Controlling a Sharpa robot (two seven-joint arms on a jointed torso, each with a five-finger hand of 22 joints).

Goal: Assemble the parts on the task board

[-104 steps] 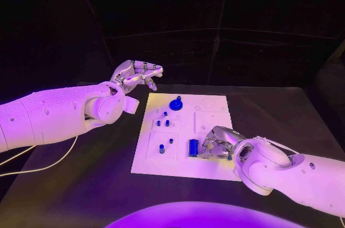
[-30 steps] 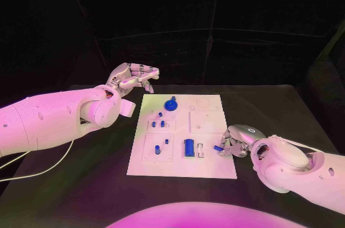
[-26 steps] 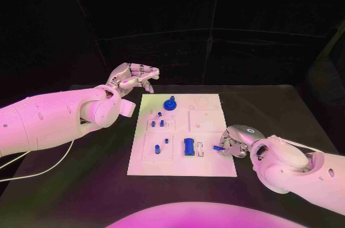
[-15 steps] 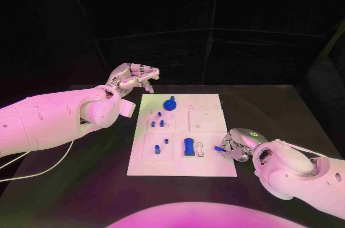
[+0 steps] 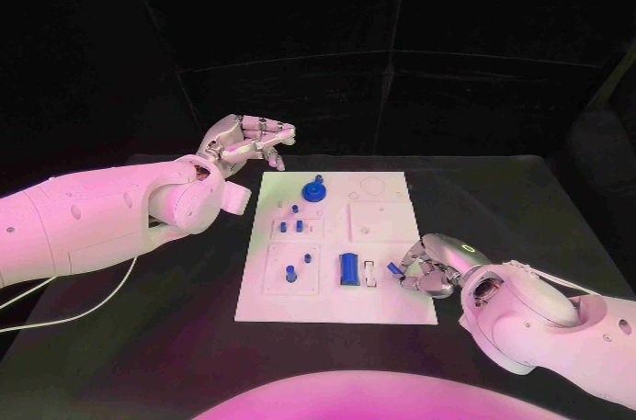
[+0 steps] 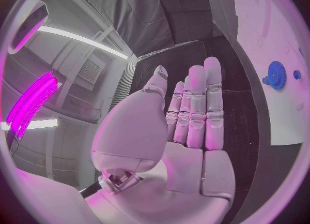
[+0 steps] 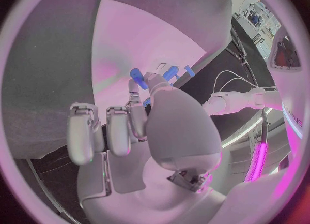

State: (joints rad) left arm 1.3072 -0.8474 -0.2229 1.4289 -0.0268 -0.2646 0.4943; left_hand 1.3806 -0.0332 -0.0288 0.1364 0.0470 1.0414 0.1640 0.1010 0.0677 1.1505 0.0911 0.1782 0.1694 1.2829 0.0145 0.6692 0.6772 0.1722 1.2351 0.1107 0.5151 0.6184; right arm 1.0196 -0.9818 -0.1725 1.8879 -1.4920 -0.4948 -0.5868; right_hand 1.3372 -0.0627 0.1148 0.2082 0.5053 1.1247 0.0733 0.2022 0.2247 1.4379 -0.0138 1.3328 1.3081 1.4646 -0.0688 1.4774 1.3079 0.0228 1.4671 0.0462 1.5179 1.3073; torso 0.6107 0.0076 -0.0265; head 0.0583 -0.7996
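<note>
Since a moment ago my right hand [image 5: 431, 271] has edged left onto the task board [image 5: 384, 225], pinching a small blue part [image 5: 395, 269] above its right edge. Left hand [image 5: 248, 140] hovers empty beyond the far-left corner, fingers loosely apart.

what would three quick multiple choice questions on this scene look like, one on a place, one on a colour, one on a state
1. Where is the gear?
A. at the board's far end
B. at the board's near edge
C. off the board

2. What colour is the board?
A. black
B. white
C. blue

3. What is the right hand doing?
A. lying flat on the table
B. pinching a small blue part
C. gripping the gear

Answers:
1 A, the gear stands at the end farthest from the robot.
2 B, the board is white on the black table.
3 B, the part sits between its fingertips over the board's right edge.
</note>
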